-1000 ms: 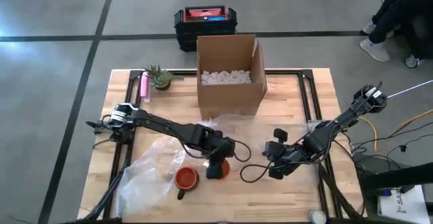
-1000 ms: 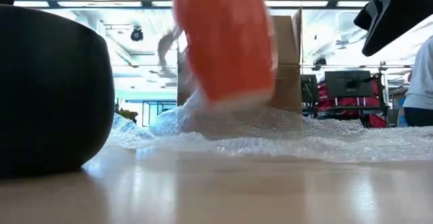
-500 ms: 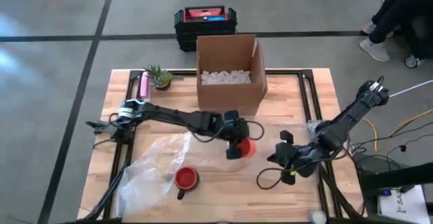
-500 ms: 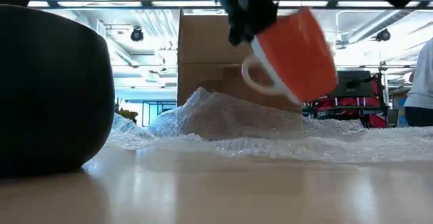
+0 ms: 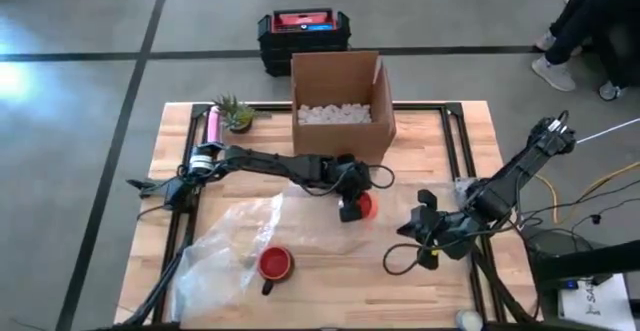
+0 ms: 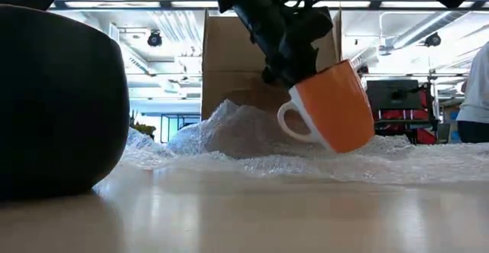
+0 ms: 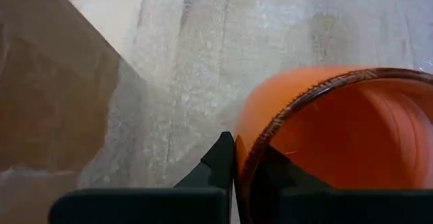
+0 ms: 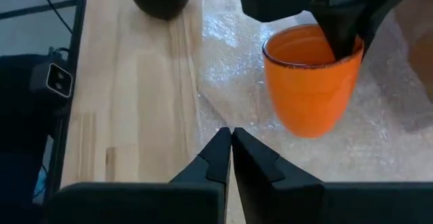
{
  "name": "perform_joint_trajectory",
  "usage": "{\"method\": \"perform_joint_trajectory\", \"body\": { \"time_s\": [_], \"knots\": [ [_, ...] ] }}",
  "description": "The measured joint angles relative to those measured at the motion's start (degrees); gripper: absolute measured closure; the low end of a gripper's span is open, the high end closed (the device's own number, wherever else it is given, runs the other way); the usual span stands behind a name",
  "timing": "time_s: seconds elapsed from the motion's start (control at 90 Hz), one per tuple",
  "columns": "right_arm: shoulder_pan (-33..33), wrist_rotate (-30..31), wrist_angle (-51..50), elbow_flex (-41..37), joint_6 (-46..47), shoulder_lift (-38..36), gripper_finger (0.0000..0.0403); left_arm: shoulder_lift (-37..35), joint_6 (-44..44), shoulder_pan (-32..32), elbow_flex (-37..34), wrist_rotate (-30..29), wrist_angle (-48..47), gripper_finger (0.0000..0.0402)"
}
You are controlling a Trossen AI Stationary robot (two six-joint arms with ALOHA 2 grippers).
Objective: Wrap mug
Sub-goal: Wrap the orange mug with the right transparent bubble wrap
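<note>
Mug (image 6: 336, 108) is hanging tilted, rim gripped by the left pincer (image 5: 350, 203), just above bubble wrap (image 6: 252, 138) before the box (image 5: 340, 106); right pincer (image 8: 226, 158) is waiting clenched nearby.

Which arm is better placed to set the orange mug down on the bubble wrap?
Left: its gripper already grips the orange mug by the rim, tilted above the bubble wrap. The right gripper waits beside, empty.

Orange mug (image 6: 336, 108), white handle, tilted, just above bubble wrap (image 6: 244, 142)
</note>
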Motion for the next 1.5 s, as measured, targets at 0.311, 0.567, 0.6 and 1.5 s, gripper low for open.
{"method": "perform_joint_trajectory", "body": {
  "time_s": [0.311, 0.567, 0.6, 1.5],
  "knots": [
    [0.0, 0.1, 0.0, 0.0, 0.0, 0.0, 0.0401, 0.2, -0.2, 0.1, 0.0, 0.7, 0.9, 0.0332],
    [0.0, 0.1, 0.0, -0.1, 0.0, 0.0, 0.0401, 0.2, -0.2, 0.2, -0.1, 0.9, 3.0, 0.0229],
    [0.0, 0.1, 0.0, -0.1, 0.0, 0.0, 0.0401, 0.2, -0.1, 0.2, -0.1, 0.9, 3.1, 0.0215],
    [-1.3, 4.5, -0.9, -7.6, 2.8, 0.0, 0.0401, 0.1, 0.4, 0.2, -0.2, 0.5, 10.8, 0.0163]
  ]
}}
